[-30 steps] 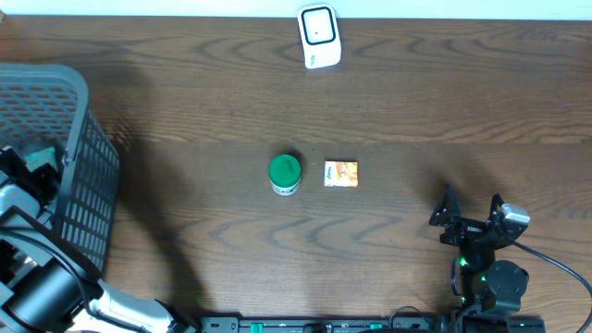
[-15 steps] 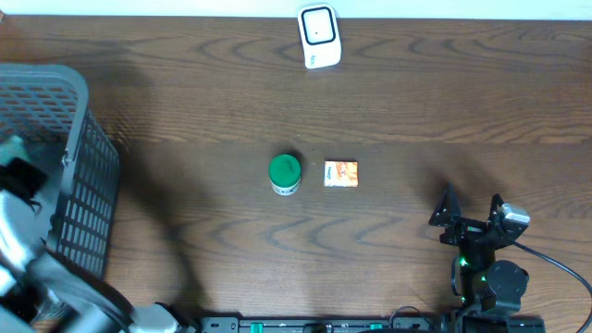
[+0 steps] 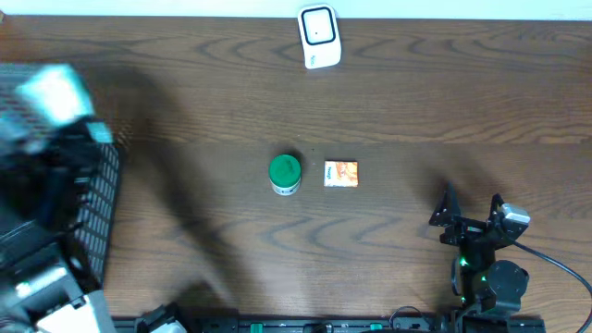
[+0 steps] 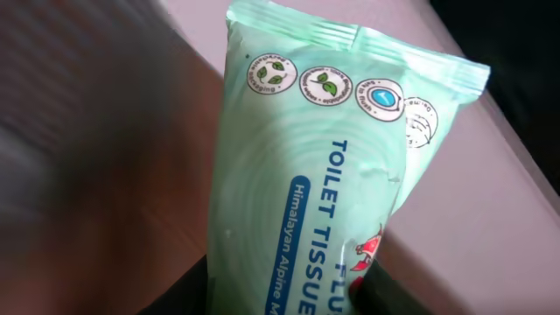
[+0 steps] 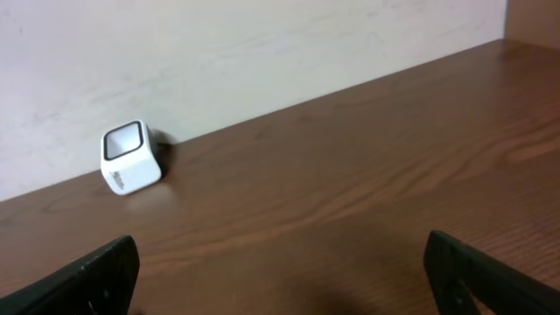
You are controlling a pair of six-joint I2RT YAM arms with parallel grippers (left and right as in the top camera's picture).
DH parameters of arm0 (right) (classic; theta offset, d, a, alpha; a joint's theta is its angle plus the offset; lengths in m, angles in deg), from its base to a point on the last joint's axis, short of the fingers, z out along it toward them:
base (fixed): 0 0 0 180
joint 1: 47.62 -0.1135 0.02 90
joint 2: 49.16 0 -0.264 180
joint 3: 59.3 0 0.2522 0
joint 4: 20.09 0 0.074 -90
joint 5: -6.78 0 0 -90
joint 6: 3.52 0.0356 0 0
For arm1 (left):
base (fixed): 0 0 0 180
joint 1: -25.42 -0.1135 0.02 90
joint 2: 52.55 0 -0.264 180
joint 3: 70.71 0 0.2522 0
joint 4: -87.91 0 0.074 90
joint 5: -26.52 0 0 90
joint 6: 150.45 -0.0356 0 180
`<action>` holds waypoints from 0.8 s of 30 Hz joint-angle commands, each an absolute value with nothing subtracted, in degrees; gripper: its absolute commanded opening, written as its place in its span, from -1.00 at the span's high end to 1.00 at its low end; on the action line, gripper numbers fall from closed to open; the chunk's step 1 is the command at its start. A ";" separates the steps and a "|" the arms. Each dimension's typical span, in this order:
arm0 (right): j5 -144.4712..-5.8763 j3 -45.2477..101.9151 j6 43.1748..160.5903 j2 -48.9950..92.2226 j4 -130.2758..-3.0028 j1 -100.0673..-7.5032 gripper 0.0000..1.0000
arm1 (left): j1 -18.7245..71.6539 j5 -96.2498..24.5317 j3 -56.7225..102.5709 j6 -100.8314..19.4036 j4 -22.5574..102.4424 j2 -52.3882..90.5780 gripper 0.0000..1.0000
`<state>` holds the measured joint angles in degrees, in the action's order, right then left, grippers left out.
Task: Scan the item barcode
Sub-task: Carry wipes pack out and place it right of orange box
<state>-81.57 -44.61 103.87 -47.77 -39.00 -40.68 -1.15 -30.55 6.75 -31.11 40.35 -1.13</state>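
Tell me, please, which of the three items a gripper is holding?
The green toilet tissue pack, clamped in the left gripper; the green-lidded jar and the orange box sit free on the table.

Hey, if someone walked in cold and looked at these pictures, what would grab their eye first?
The mint-green toilet tissue pack fills the left wrist view, clamped in the left gripper and held above the grey basket at the left end of the table. Next come the white scanner at the far edge and, mid-table, the green-lidded jar beside a small orange box.
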 commanded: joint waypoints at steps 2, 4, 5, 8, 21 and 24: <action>-81.65 -44.70 104.05 -47.95 -39.22 -40.97 -0.99 | 18.61 -31.86 6.97 -32.05 37.79 2.25 0.22; -81.65 -44.70 104.05 -47.95 -39.22 -40.97 -0.99 | 28.20 -36.19 6.97 -33.60 37.68 4.66 0.22; -81.65 -44.70 104.05 -47.95 -39.22 -40.97 -0.99 | 32.44 -38.20 6.97 -33.84 37.79 5.93 0.21; -81.63 -44.70 104.05 -47.95 -39.22 -40.97 -0.99 | 46.28 -46.37 6.97 -34.01 39.25 11.61 0.22; -81.63 -44.70 104.05 -47.95 -39.22 -40.97 -0.99 | 74.04 -52.06 6.97 -34.45 61.05 46.89 0.21; -81.65 -44.70 104.05 -47.95 -39.22 -40.97 -0.99 | 78.54 -52.08 6.97 -34.50 66.40 52.46 0.21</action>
<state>-81.57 -44.61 103.87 -47.77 -39.00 -40.68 75.39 -51.09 6.60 -33.51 63.12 49.75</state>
